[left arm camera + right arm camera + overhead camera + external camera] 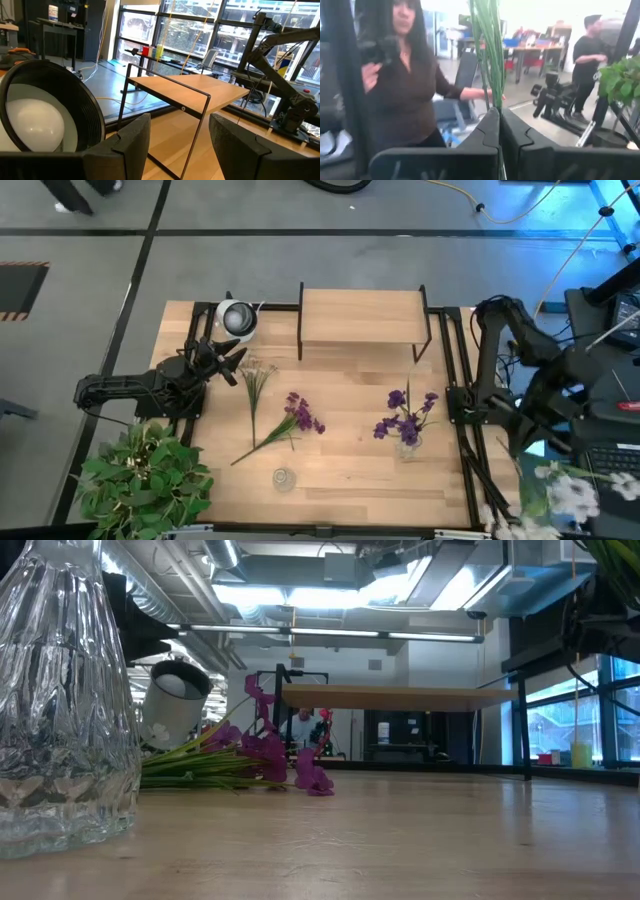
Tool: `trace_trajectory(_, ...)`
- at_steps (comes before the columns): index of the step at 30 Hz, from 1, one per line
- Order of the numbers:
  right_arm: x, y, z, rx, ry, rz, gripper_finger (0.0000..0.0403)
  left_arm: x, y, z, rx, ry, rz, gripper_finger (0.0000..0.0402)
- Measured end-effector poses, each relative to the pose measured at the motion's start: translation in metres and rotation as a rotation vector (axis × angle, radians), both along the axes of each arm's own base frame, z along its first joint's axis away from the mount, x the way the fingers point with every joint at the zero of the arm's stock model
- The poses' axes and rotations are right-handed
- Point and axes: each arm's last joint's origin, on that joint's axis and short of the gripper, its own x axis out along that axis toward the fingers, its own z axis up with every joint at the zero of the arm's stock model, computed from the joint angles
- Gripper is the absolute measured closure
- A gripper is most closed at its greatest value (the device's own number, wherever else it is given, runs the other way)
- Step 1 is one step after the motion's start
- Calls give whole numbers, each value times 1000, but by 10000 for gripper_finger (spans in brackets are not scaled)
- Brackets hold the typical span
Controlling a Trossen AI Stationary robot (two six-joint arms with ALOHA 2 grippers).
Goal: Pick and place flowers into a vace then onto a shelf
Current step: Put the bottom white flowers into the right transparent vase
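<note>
My left hand [232, 366] apart beside white flower [255, 376] on table [350, 470]; right hand [499, 130] clamped on green stems [487, 45].

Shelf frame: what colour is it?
Black, thin metal under the shelf; clearest in the left wrist view.

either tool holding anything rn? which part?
Right tool is shut on green flower stems, which rise from between its fingers. Left tool is open, empty.

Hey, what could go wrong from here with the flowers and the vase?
The open left gripper sits close to the lamp; turning toward the loose flowers could knock it. The vase is clear glass, holding purple blossoms, so it may tip when lifted to the shelf.
</note>
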Motion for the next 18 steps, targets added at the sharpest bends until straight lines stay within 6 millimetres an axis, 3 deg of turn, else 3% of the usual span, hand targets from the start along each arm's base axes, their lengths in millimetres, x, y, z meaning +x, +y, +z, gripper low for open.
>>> trace_trajectory(10,5,27,-55,195,-119,-123,403,0,0,0,0,0,-1,206)
trace_trajectory(18,16,14,-94,257,-184,-486,403,0,0,0,0,0,-1,206)
